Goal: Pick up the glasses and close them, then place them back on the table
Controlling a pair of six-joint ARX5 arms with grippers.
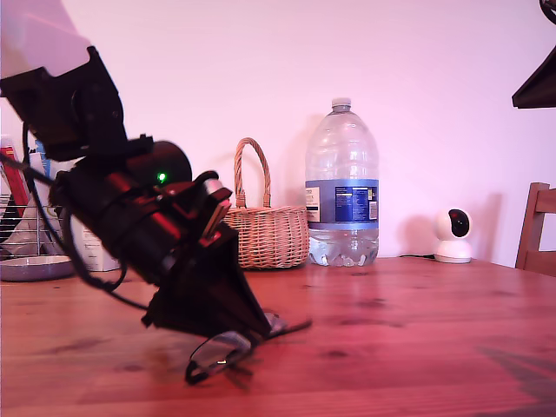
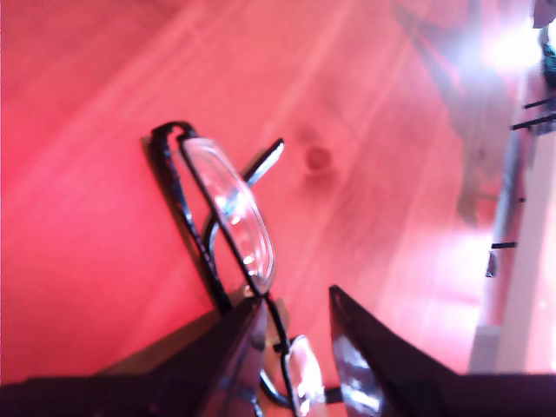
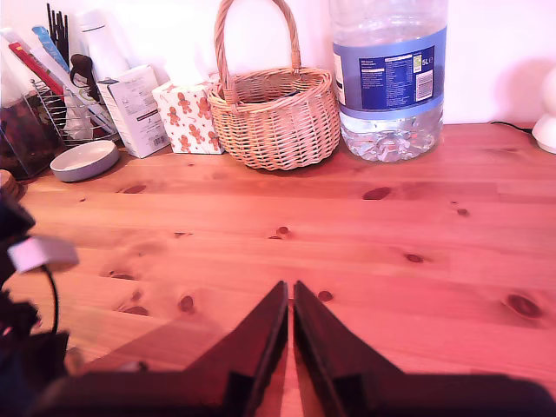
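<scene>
My first gripper (image 1: 248,334) is tilted down at the lower left of the exterior view, its jaws closed on the glasses (image 2: 228,208) at one lens — the frame sits low over the table (image 1: 417,330). My second gripper (image 3: 289,334) has its jaws nearly together, holding nothing, facing a basket (image 3: 276,117) and bottle (image 3: 389,78).

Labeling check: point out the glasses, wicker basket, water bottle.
glasses (image 2: 230,204), first wrist view, on the lens.
wicker basket (image 3: 278,122), second wrist view, on the woven wall.
water bottle (image 1: 341,204), exterior view, on the blue label.
</scene>
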